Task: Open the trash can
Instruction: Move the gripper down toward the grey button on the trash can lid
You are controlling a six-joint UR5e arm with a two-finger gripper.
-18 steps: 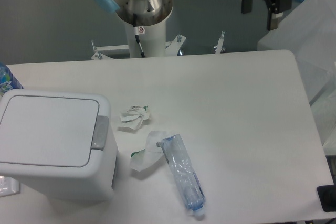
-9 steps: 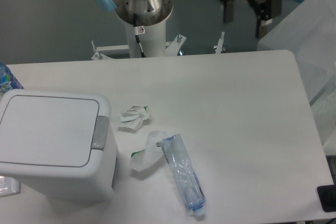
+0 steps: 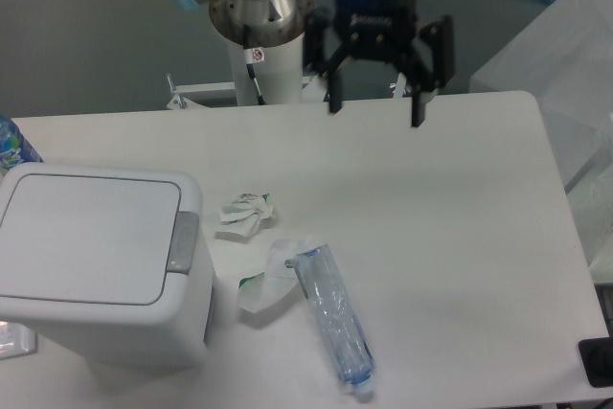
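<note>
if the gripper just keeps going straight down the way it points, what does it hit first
Probably bare table near the far edge. The open gripper points down with nothing under it; the trash can is far off to the side. Depth is uncertain.

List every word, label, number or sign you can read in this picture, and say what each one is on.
None can be read.
Gripper: a pale line of lettering on its black body, too blurred to read.
Robot base column: a small red and white sticker, too small to read.
Crushed bottle: no legible label.
Trash can: no print visible.

White trash can (image 3: 96,265), grey tab (image 3: 182,241), black claw (image 3: 376,114)
</note>
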